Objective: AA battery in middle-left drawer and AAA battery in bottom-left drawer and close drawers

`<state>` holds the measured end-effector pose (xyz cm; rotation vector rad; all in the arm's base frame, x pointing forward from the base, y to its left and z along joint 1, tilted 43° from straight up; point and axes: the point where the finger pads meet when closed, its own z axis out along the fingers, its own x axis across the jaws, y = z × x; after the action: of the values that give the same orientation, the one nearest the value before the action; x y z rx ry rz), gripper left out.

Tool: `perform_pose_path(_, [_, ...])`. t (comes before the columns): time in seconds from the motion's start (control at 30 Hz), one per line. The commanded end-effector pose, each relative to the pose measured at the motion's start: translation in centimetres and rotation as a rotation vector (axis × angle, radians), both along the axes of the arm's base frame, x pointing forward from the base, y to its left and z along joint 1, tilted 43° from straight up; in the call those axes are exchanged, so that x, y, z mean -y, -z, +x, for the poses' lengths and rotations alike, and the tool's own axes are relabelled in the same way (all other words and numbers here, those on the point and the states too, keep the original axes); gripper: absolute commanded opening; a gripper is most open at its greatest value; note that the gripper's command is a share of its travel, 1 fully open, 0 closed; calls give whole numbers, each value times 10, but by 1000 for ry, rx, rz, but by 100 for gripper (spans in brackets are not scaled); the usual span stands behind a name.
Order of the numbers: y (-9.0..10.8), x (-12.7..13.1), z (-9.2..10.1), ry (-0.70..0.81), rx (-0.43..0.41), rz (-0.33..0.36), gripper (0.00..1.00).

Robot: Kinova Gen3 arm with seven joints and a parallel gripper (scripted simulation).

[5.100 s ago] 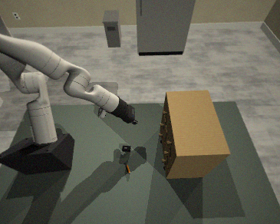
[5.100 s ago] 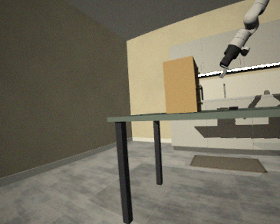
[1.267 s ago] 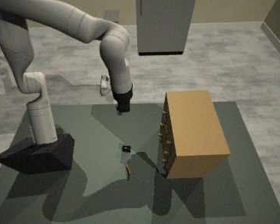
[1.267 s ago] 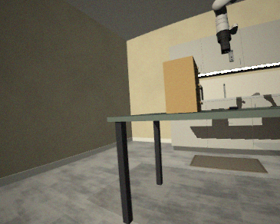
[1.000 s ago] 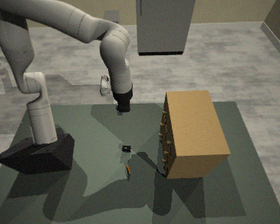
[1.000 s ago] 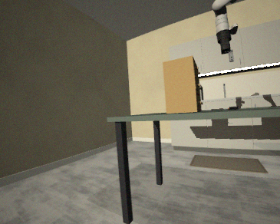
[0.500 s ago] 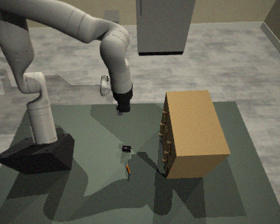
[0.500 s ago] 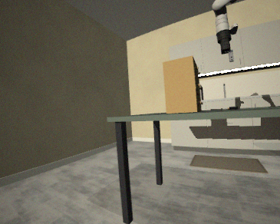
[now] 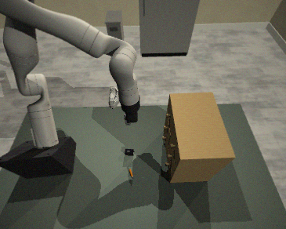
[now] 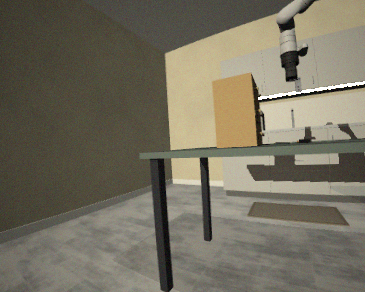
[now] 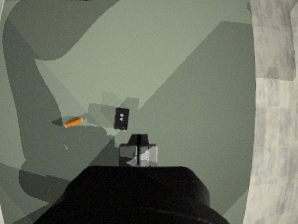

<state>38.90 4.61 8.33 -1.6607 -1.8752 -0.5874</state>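
Observation:
My gripper (image 9: 127, 123) (image 10: 298, 84) (image 11: 139, 144) is shut, with nothing seen between its fingers, and hangs high above the table. A thin orange battery (image 9: 131, 172) (image 11: 74, 122) lies on the table; whether it is the AA or the AAA I cannot tell, and I make out no second battery. The wooden chest (image 9: 202, 125) (image 10: 234, 111) stands upright at the right in the top view, its knobbed drawer fronts facing the arm's base. Those fronts show only at a steep slant; no drawer plainly stands out. The chest is outside the wrist view.
A small black box-like thing (image 9: 129, 151) (image 11: 121, 118) with pale marks lies on the table (image 9: 108, 137) (image 10: 188, 153) (image 11: 200, 120) near the orange battery. The arm's dark base (image 9: 49, 161) stands at the left in the top view. Arm shadows cross the table.

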Motion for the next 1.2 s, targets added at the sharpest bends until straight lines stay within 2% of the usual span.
perform_pose_path(0.0, [7,-14,-5,-24,-14,14,0])
perform_pose_path(1.17, [12,-19,-1,7,21,17,0])
